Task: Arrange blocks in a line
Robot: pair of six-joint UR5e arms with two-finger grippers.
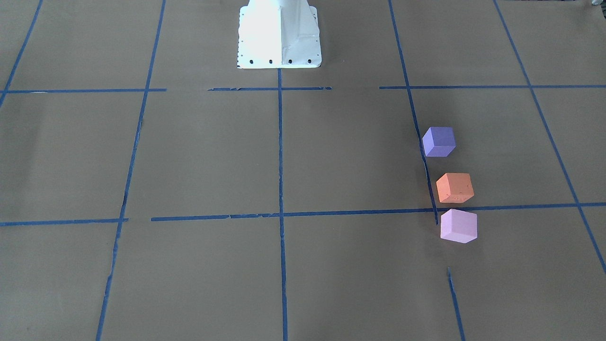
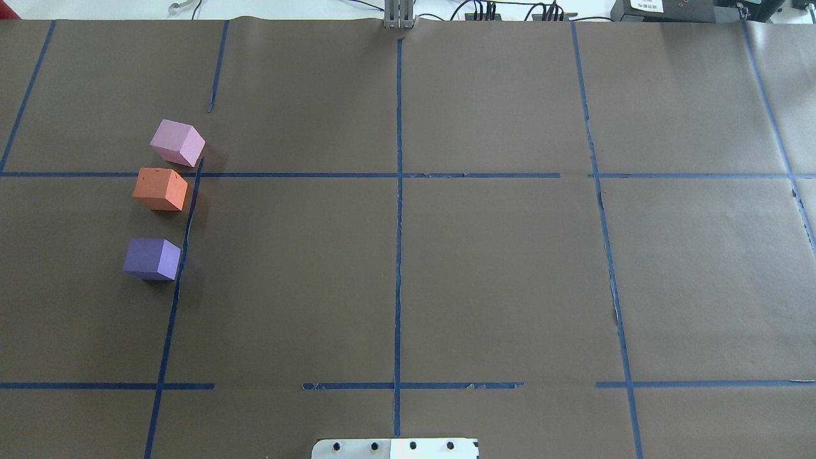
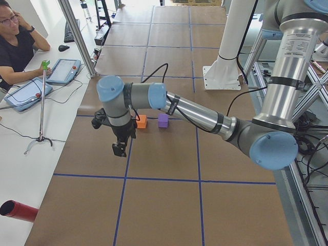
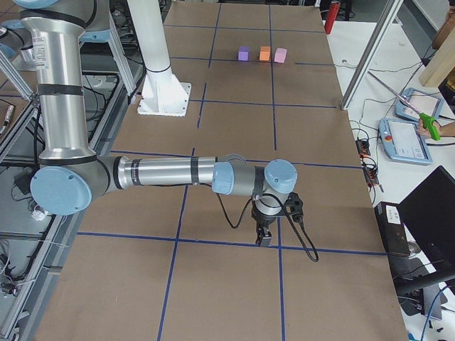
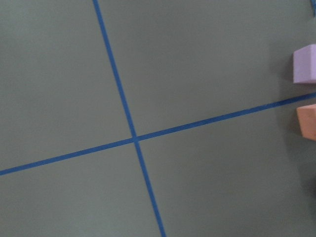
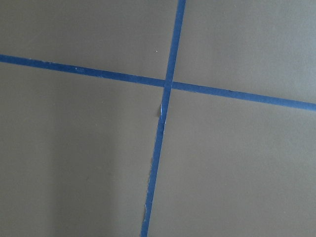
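Observation:
Three cubes stand in a rough row along a blue tape line on the robot's left side of the table: the violet-blue block [image 2: 152, 258] [image 1: 439, 141] nearest the robot, the orange block [image 2: 160, 189] [image 1: 455, 187] in the middle, and the pink-lilac block [image 2: 178, 143] [image 1: 458, 226] farthest. Orange and pink are close together; violet stands apart. The left wrist view shows the pink block [image 5: 306, 63] and the orange block [image 5: 307, 122] at its right edge. My left gripper [image 3: 119, 149] hangs above the table near the blocks, and my right gripper [image 4: 264, 238] hangs far from them. The left one is open; I cannot tell whether the right one is open or shut.
The white robot pedestal [image 1: 279, 33] stands at the table's middle edge. Brown paper with a blue tape grid [image 2: 398, 255] covers the table. An operator [image 3: 15, 46] sits at a side desk with tablets [image 3: 64, 70]. A red tube [image 3: 18, 210] lies there too.

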